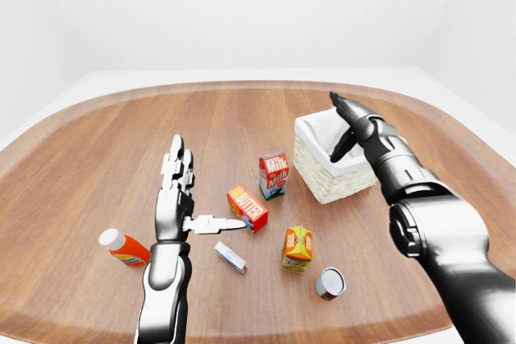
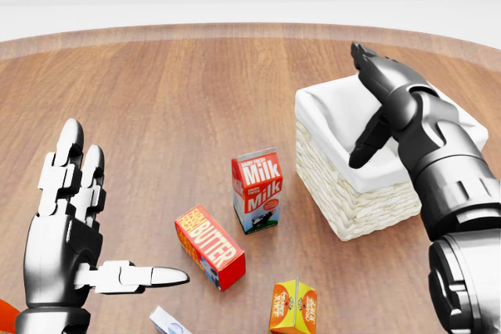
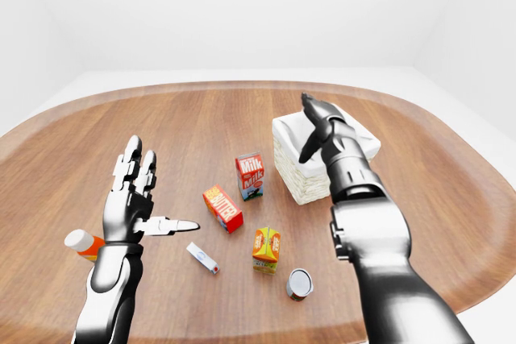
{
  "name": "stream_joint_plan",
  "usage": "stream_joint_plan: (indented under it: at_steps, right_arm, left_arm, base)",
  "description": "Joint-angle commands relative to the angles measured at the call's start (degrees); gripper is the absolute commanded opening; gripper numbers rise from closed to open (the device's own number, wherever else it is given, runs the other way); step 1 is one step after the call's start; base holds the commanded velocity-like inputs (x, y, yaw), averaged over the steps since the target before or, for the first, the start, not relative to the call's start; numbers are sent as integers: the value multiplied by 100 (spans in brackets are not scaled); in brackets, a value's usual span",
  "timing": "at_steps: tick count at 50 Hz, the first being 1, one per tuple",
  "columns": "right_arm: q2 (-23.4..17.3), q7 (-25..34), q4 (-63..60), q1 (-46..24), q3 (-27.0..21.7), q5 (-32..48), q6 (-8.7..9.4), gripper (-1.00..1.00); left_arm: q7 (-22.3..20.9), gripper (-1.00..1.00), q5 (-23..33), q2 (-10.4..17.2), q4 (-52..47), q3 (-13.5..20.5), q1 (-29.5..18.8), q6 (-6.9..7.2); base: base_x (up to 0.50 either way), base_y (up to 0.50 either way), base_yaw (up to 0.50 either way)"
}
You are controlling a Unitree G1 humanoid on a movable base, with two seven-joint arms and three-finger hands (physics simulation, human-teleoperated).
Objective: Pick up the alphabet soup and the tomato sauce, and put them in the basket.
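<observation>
Surface: a wide wooden table [image 1: 97,151] with rounded corners and a paler rim is seen, filling most of each view.
Basket: a white woven basket [image 1: 322,184] with a white cloth lining is set on the table, right of centre in the left-eye view.
Milk: a red and white milk carton [image 1: 273,175] is stood upright, just left of the basket.
Butter: a red butter box [image 1: 247,207] is laid below and left of the milk.
Orange carton: an orange and yellow carton [image 1: 297,248] is stood near the bottom edge.
Can: a can [image 1: 330,283] is laid on its side, just right of the orange carton.
Small box: a white and blue box [image 1: 230,257] is laid flat, left of the orange carton.
Bottle: an orange bottle [image 1: 123,248] with a white cap is laid on its side, far left.
</observation>
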State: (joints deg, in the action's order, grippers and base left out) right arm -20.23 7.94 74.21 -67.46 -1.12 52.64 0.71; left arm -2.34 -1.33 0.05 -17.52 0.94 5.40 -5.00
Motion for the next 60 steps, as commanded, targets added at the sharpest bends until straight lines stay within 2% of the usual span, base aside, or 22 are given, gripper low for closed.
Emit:
stream_joint_plan:
  at_steps: [1,3,5,7,10,12,17,28,48,60]
  right_arm:
    - [22,-48,-39,-46,-223,-870,-257,100]
    - [34,-66,-66,-50,-299,-1128,-383,100]
    - [18,-89,-62,-48,-229,-1168,-370,100]
    - [28,-90,-76,-29,-341,-1440,-496,100]
    - [25,-95,-96,-8,-379,-1729,-571,100]
    - [1,-131,-95,-3,-248,-1648,-540,100]
    - [10,-150,-133,-4,-429,-2148,-571,100]
    - [-22,-382,-285,77,-304,-2256,-571,100]
    - [204,-551,-711,213,-231,-2427,-571,100]
    - [400,-512,-1372,431,-178,-2502,-571,100]
  left_arm:
    - [55,100,40,12,-7,44,-46,0]
    - [54,100,42,13,-8,44,-46,0]
    - [52,100,41,14,-9,43,-46,0]
    - [62,100,49,7,38,39,-73,0]
    - [67,100,51,9,62,37,-79,0]
    - [69,100,47,11,31,38,-76,0]
    - [77,100,42,13,1,41,-85,0]
    - [73,100,42,12,54,38,-80,0]
    - [62,100,36,11,82,42,-61,0]
    - [60,100,30,13,19,49,-63,0]
  base:
    - [0,0,0]
    - [0,0,0]
    - [0,0,0]
    - [0,0,0]
    - [0,0,0]
    - [0,0,0]
    - [0,0,0]
    - [0,0,0]
    - [0,0,0]
    - [0,0,0]
